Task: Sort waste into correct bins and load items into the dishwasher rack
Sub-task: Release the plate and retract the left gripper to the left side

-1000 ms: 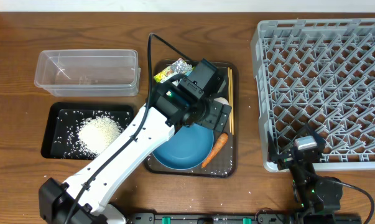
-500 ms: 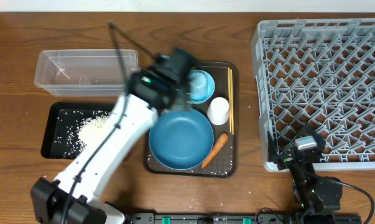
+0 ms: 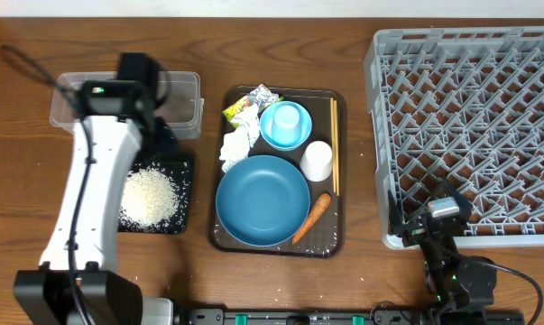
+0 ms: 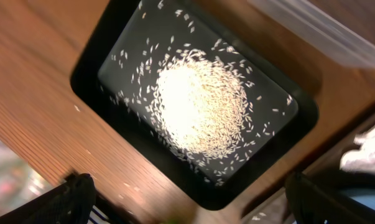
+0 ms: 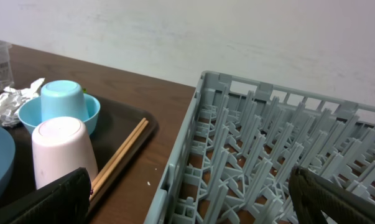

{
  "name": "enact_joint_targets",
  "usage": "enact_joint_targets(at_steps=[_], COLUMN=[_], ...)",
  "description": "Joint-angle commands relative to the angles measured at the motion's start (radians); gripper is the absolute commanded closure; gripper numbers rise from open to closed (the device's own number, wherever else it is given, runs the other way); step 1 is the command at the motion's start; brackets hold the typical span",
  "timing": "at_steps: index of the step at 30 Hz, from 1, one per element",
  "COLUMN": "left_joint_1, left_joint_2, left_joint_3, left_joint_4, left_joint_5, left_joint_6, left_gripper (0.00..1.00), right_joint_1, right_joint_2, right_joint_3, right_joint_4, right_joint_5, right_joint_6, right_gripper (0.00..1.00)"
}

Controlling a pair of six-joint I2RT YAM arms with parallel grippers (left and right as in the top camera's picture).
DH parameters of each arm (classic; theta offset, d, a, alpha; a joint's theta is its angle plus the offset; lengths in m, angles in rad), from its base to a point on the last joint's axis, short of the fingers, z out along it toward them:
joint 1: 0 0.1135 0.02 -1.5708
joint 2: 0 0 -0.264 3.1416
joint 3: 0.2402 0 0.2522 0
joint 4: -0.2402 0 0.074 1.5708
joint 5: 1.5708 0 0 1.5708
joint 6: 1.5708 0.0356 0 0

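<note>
Both grippers wide open and empty over the wooden table.

Nearest me, the right gripper hangs by the front corner of the big grey lattice dishwasher rack, jaws spread, holding nothing. On the dark brown serving tray, a small orange carrot lies just beside the large dark blue round plate. Behind them are an upturned white cup, thin wooden chopsticks, a crumpled white tissue, a light blue cup upturned in the light blue bowl, and a yellow-green snack wrapper. Leftward, the left gripper hovers, jaws fully apart and empty, above white rice grains heaped in the black shallow tray. The clear plastic tub sits just behind.
</note>
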Motion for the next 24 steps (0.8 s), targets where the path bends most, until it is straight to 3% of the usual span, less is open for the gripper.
enact_joint_targets(at_steps=[1, 3, 11, 17, 24], left_joint_1=[0.061, 0.082, 0.117, 0.272, 0.405], left_joint_2=[0.01, 0.01, 0.01, 0.01, 0.01], left_joint_3=[0.009, 0.009, 0.009, 0.009, 0.009], left_joint_4=[-0.013, -0.026, -0.039, -0.033, -0.043], left_joint_5=[0.145, 0.201, 0.201, 0.218, 0.275], left_joint_6=[-0.086, -0.086, -0.087, -0.225, -0.224], left_gripper=[0.0, 0.0, 0.01, 0.0, 0.01], right_joint_1=[-0.011, -0.011, -0.011, -0.011, -0.01], right_joint_2=[-0.005, -0.005, -0.005, -0.005, -0.005], right_joint_3=[-0.002, -0.002, -0.002, -0.002, -0.002], right_joint_4=[-0.003, -0.003, -0.003, -0.003, 0.027], right_joint_5=[0.002, 0.002, 0.002, 0.002, -0.04], right_joint_6=[-0.008, -0.008, -0.008, -0.008, 0.005], right_gripper=[0.01, 0.01, 0.01, 0.01, 0.01])
